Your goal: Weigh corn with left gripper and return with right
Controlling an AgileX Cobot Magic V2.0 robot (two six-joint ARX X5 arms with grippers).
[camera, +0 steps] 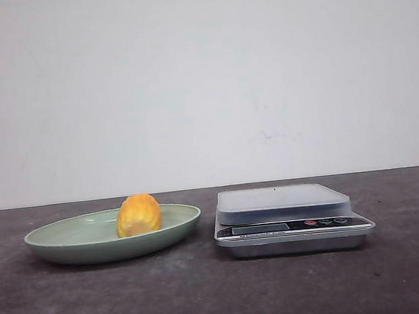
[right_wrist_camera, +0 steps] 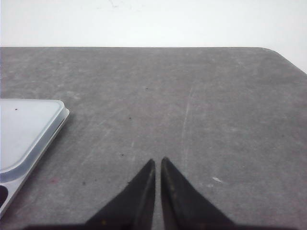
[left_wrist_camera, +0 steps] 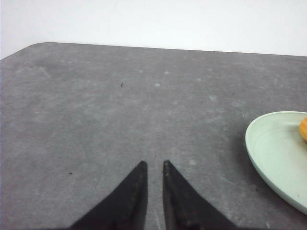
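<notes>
Resting on the dark grey counter (camera: 208, 298), a pale green shallow plate (camera: 69, 241) sits toward the left in the front view, and the corn (camera: 138, 215) lies on it, right of the plate's middle and toward its near side. The cob piece is yellow-orange, with its rounded end up. Just beside the plate to the right, apart from it, stands a silver kitchen scale (camera: 290, 220) with a flat pale weighing platform (camera: 280, 197) on top and a dark display strip with small buttons along its front edge. A plain white wall (camera: 202, 76) closes the back.

Neither arm shows in the front view. In the left wrist view, the left gripper (left_wrist_camera: 153, 165) hangs over bare counter with its black pointed fingers (left_wrist_camera: 129, 196) at a narrow gap, holding nothing; the plate rim and a sliver of corn show at the edge. In the right wrist view, the right gripper (right_wrist_camera: 157, 162) has its fingers (right_wrist_camera: 182, 201) nearly together, empty, with the scale's corner to one side.
</notes>
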